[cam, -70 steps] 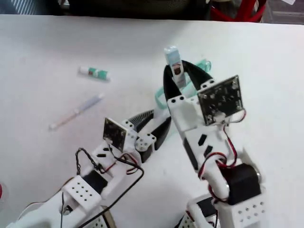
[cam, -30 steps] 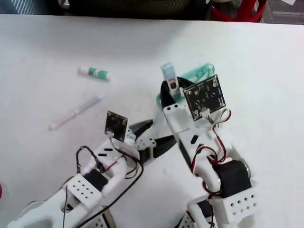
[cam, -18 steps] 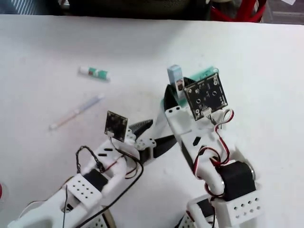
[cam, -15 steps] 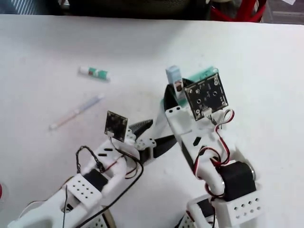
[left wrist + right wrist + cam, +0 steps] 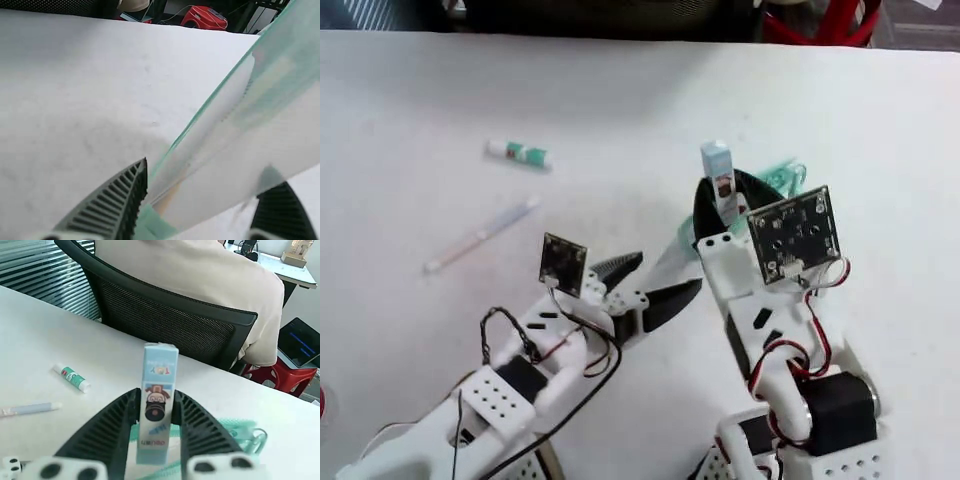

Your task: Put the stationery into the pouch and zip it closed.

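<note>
1. My right gripper is pinching a tall blue box. The box stands upright between the two fingers, and its top rises clear above the fingertips.
2. The pouch is pale green and see-through. It sits just beyond and below that gripper, and in the right wrist view its green edge shows past the box, on the side away from my left arm.
3. My left gripper is spread wide, just beside the right one. One end of the pouch runs between its fingers. In the left wrist view the pouch lies against one finger – whether it touches the other I cannot tell.
4. A glue stick lies on the worktop, well ahead of the left gripper and off to its outer side.
5. A pen lies nearer that gripper on the same side – both are well apart from the pouch.
</note>
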Available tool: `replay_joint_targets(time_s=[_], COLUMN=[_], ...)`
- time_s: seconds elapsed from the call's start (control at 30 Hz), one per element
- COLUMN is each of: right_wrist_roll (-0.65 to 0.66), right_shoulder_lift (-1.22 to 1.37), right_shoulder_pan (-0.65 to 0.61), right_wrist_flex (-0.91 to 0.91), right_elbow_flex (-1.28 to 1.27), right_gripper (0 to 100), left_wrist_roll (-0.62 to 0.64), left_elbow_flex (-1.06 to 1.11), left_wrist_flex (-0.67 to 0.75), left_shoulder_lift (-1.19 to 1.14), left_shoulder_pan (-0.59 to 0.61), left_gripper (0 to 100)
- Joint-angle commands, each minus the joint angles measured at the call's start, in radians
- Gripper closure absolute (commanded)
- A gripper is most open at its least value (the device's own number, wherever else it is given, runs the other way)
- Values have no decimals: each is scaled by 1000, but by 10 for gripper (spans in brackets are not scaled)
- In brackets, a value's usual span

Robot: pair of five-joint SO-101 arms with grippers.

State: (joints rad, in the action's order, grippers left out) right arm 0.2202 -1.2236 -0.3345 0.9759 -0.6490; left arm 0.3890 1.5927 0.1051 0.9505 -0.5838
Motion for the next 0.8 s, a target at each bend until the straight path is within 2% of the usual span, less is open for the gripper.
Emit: replay_joint_targets(time_s=[0.0,0.27,0.43,0.6,0.77], right_wrist_roll=[5,-6,-132,-114,-100], right_shoulder_lift=[-10,-10,-10,-19,-30], right_shoulder_pan=[10,10,12,16,12], right_wrist_flex=[-68,-314,-394,-386,-285], right_elbow_flex=[-35,-196,-235,-272,-250], right_gripper=[980,980,981,981,972], left_wrist_roll=[12,15,14,12,15], left_elbow_flex=[-55,-55,-52,-54,-55], left_wrist_flex=[-3,-3,-8,-8,-5], left_shoulder_lift=[7,7,7,7,7], left_shoulder_pan=[8,7,-15,-21,-19], left_gripper=[661,661,661,661,661])
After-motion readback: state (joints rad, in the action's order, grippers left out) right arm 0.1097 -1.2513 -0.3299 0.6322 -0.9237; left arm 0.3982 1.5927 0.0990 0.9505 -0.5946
